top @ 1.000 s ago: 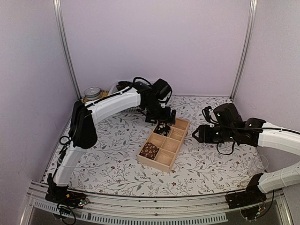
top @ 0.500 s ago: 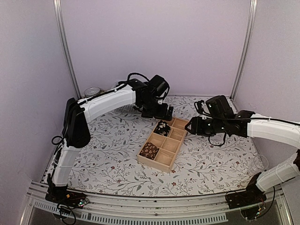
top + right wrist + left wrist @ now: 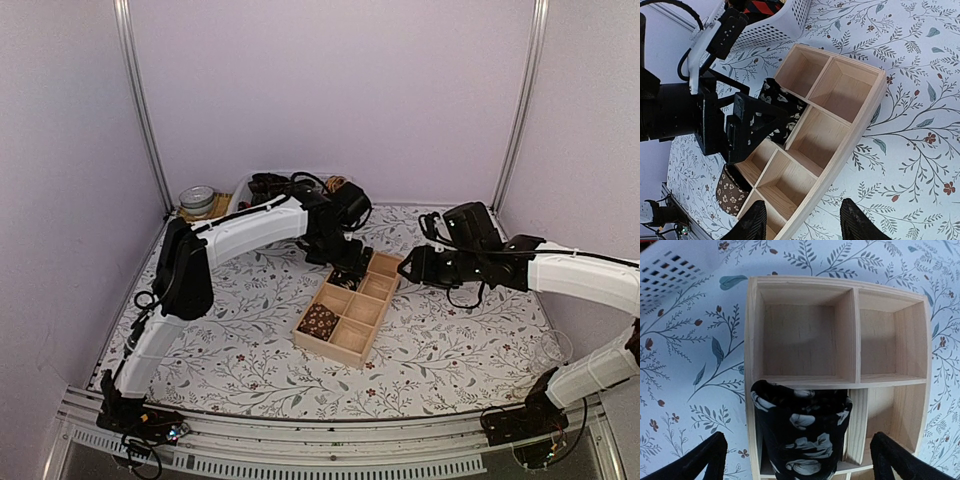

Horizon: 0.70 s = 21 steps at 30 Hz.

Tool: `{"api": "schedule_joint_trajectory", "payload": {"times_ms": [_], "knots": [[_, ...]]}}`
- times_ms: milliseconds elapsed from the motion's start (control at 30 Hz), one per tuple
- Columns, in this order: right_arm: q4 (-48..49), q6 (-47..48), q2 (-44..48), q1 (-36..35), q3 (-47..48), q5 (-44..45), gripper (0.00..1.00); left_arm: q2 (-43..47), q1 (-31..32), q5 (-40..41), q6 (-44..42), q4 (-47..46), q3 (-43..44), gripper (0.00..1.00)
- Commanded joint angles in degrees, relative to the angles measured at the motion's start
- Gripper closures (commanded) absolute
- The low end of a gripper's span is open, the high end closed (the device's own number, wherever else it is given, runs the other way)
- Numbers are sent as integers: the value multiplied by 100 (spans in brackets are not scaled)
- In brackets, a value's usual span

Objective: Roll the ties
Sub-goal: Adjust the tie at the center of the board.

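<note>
A wooden box [image 3: 372,330] with several compartments lies mid-table. A rolled black tie [image 3: 802,432] with pale flowers stands in one compartment of the box [image 3: 855,335]. My left gripper [image 3: 797,460] hangs open right above it, one finger on each side, with gaps to the cloth. From above, that gripper [image 3: 345,262] partly covers the black tie. A rolled brown tie [image 3: 318,320] fills a near-left compartment. My right gripper [image 3: 805,222] is open over the box's long right wall [image 3: 860,130], holding nothing. The right wrist view also shows the black tie [image 3: 782,107] and brown tie [image 3: 730,195].
A white perforated basket [image 3: 243,186] with more dark cloth stands at the back left, close behind the box. A stack of round bowls [image 3: 198,198] sits left of it. A clear cup [image 3: 553,348] stands near the right arm's base.
My left gripper lifted away from the black tie, then came back down over it, still open. My right gripper moved left to the box's right edge and stopped there.
</note>
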State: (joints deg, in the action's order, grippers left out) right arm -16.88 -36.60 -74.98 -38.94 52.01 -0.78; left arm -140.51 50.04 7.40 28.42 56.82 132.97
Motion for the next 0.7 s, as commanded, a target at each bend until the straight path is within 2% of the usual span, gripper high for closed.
{"api": "schedule_joint_trajectory", "payload": {"times_ms": [0,333,533,667], "knots": [[145,4,-165,44,-115,-63,50,-191,260,484,-186,293,421,0],[451,36,-366,54,-208,-238,50,-36,436,1132,-360,109,268,0],[883,257,-954,58,175,-577,59,778,182,868,-770,-700,-647,0],[1085,432,-1628,48,758,-977,67,1285,-41,741,-910,-1105,-1358,5]]}}
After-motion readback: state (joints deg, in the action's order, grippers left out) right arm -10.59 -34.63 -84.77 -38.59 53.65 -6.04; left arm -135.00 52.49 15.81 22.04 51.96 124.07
